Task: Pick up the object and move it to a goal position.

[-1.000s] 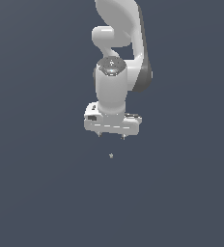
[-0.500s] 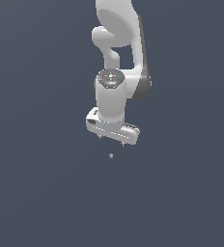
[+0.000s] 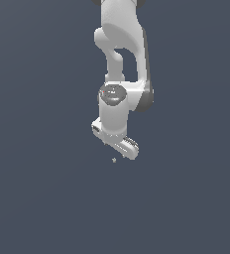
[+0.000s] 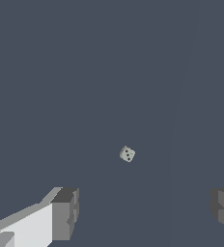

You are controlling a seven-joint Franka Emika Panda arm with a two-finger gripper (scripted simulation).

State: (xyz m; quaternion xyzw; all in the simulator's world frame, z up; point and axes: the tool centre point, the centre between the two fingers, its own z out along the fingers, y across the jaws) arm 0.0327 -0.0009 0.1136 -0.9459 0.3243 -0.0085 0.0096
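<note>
- Looking through the exterior view, I see the white arm [image 3: 121, 74] reaching down from the top edge, with the gripper [image 3: 118, 144] at its low end, turned at a slant.
- My wrist view shows the two grey fingers [image 4: 65, 212] spread wide apart with nothing between them, so the gripper is open.
- I find the object [image 3: 114, 159], a tiny pale speck, just beneath the gripper and apart from it.
- Up close it reads as a small pale cube [image 4: 127, 154] with dark dots on one face, lying clear of both fingers.
- Around everything I see one flat, dark slate-blue ground [image 3: 37, 198]; I cannot tell floor from wall.
</note>
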